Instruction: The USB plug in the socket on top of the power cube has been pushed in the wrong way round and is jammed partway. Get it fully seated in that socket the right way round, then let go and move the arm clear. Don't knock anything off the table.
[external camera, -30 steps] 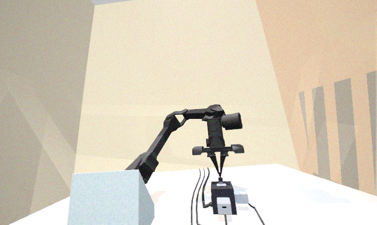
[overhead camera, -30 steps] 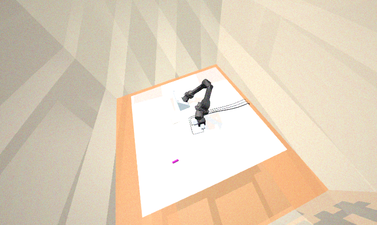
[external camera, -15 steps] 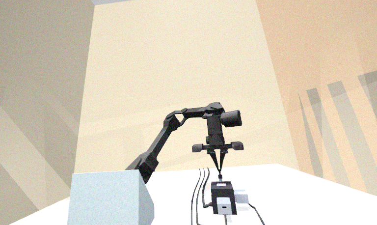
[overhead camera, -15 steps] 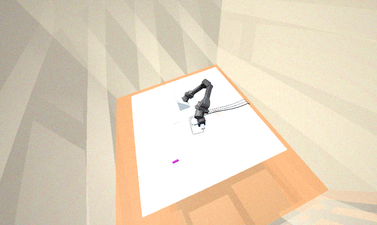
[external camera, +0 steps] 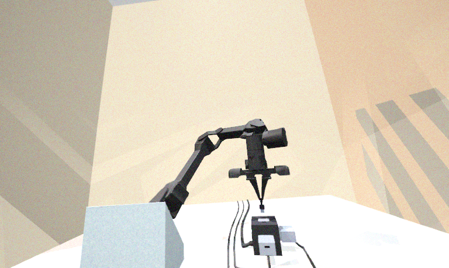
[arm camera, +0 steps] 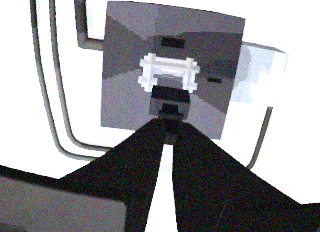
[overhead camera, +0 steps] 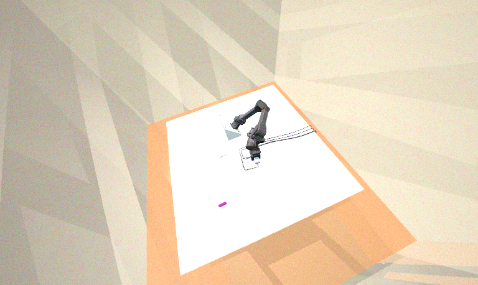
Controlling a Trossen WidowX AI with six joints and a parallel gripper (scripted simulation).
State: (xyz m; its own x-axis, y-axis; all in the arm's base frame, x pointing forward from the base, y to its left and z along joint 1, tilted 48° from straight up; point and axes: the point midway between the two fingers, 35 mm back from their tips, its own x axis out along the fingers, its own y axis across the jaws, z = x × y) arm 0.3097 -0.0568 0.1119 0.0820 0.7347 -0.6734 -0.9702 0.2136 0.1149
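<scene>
The power cube (external camera: 256,232) (arm camera: 125,104) is dark and stands on the white table top. The socket on its top has a pale raised frame (arm camera: 170,63), which also shows in the exterior view (external camera: 263,219). The USB plug (external camera: 262,206) (arm camera: 170,103) has a black body, with its pale metal end pointing down. It is out of the socket, a little above the cube's top. My gripper (external camera: 261,199) (arm camera: 168,132) is shut on the plug's narrow upper part and points down over the cube. Which way round the plug faces, I cannot tell.
White adapters (external camera: 266,241) (external camera: 287,234) (arm camera: 260,74) sit against the cube's sides. Dark cables (overhead camera: 295,137) (external camera: 231,229) (arm camera: 42,87) run beside it. A pale blue block (overhead camera: 232,134) (external camera: 124,237) stands near the arm's base. A magenta piece (overhead camera: 222,204) lies farther off.
</scene>
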